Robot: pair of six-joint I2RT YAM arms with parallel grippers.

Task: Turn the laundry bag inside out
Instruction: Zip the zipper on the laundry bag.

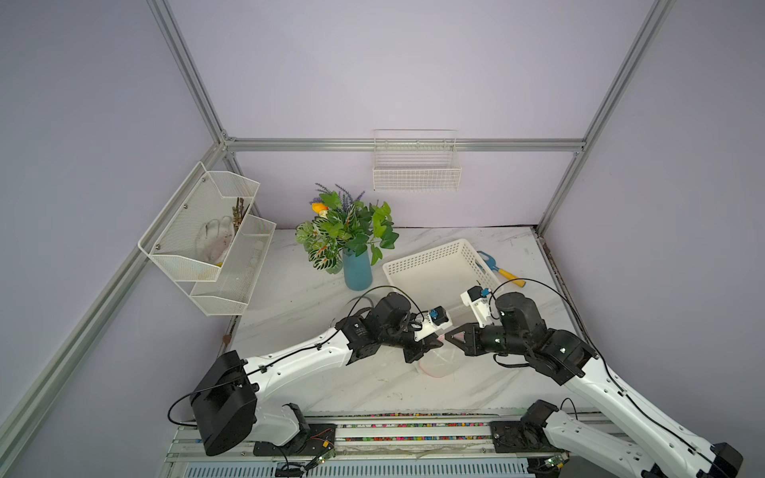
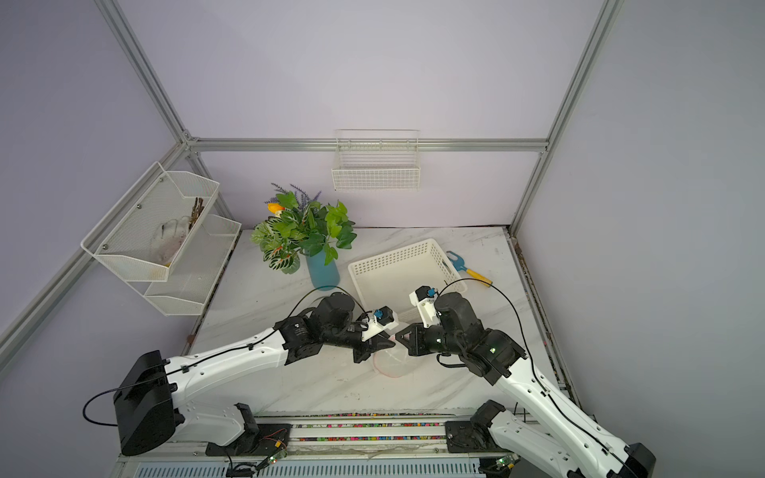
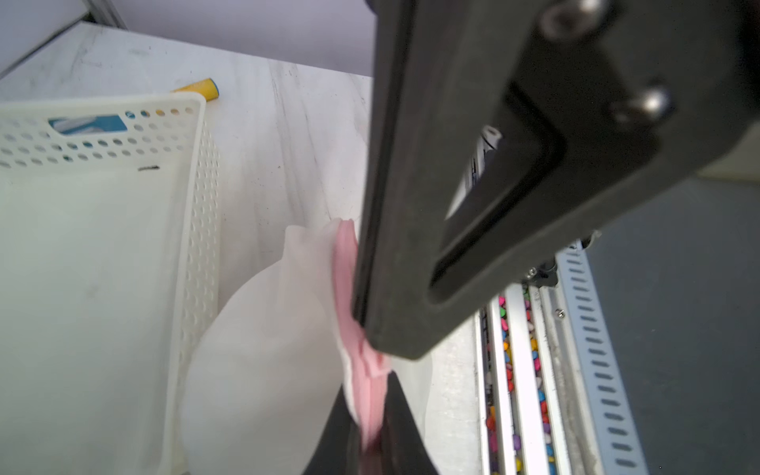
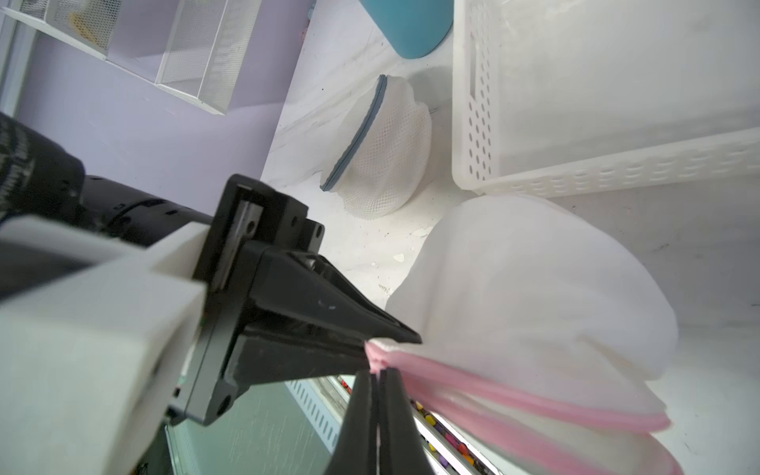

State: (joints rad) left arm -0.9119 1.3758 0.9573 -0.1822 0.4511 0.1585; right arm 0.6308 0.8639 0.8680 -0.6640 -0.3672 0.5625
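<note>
The laundry bag (image 1: 439, 365) (image 2: 390, 365) is white mesh with a pink rim and is held up above the marble table by both grippers. In the left wrist view my left gripper (image 3: 371, 415) is shut on the bag's pink rim, and the white body of the bag (image 3: 267, 349) hangs beside it. In the right wrist view my right gripper (image 4: 378, 373) is shut on the same pink rim, with the bag (image 4: 534, 288) billowing beyond it. In both top views the left gripper (image 1: 436, 341) (image 2: 388, 338) and the right gripper (image 1: 448, 337) (image 2: 398, 337) meet tip to tip over the bag.
A white perforated basket (image 1: 439, 265) stands just behind the grippers. A blue vase with plants (image 1: 358, 269) is to its left and a blue and yellow tool (image 1: 496, 269) to its right. Another mesh bag with a blue rim (image 4: 382, 152) lies near the vase. Wire racks (image 1: 207, 240) hang on the left wall.
</note>
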